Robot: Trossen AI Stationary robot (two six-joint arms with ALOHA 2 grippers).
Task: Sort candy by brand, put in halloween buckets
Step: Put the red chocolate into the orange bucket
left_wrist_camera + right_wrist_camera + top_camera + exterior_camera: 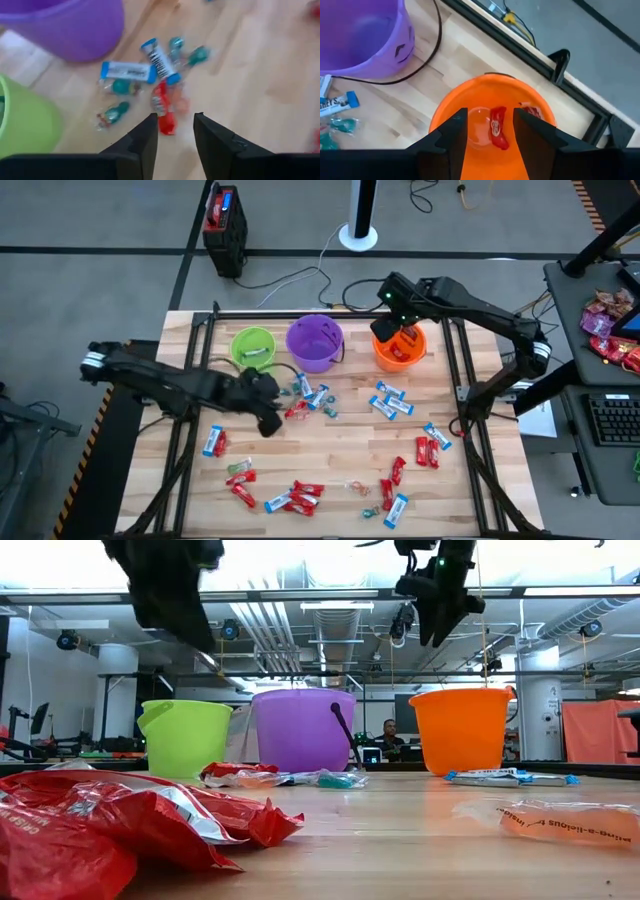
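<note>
Candy: most of it is loose on the table [330,455]. Red candy [165,107] lies in a small cluster with blue-white bars [126,71] and tiny greenish ones [199,54], just in front of the purple bucket [315,342]. More reds and blues are scattered across the near half and right side, e.g. reds [300,495] near the front edge and blues [390,402] in front of the orange bucket [400,348]

Orange bucket holds at least two red candies [498,127]. Green bucket [252,347] has something inside, can't tell what. Purple looks empty from the right wrist view

Right gripper [490,131] sits over the orange bucket, fingers apart, nothing between them; a red candy lies on the bucket floor right below

Left gripper [175,131] is well above the table near the cluster by the purple bucket, fingers apart and lined up with the red candy, not yet closed on it

Progress: early. A couple of reds sorted, something unidentified in the green bucket, the bulk still to go. Candy bags [612,330] sit off the table to the right, not part of this
</note>
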